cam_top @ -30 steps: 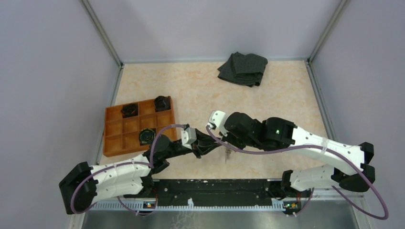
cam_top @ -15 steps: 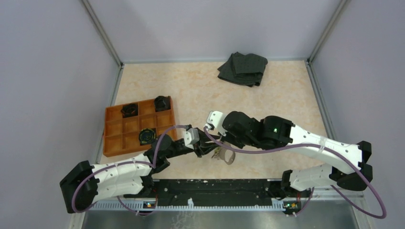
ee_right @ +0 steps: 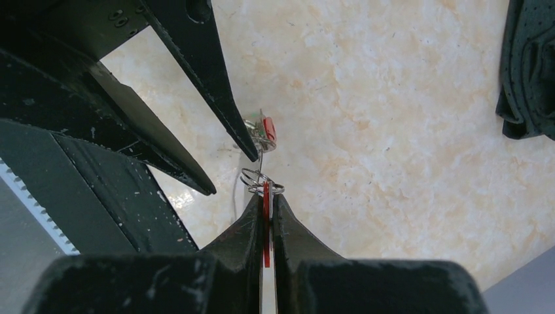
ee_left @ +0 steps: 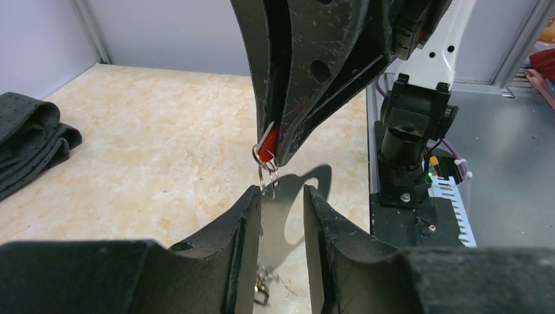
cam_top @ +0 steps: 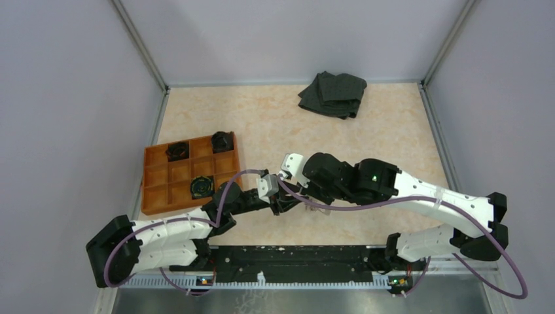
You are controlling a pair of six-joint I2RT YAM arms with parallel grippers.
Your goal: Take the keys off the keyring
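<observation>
Because the right tool (ee_right: 265,196) is clamped on a red key (ee_right: 266,219), held above the table (ee_right: 393,131), the small rings (ee_right: 262,182) dangle free at its tip. Left tool (ee_left: 281,196), fingers apart, sits just beside them, likely to pinch and pull; a second key (ee_right: 267,129) hangs lower. The big keyring loop cannot be made out.
</observation>
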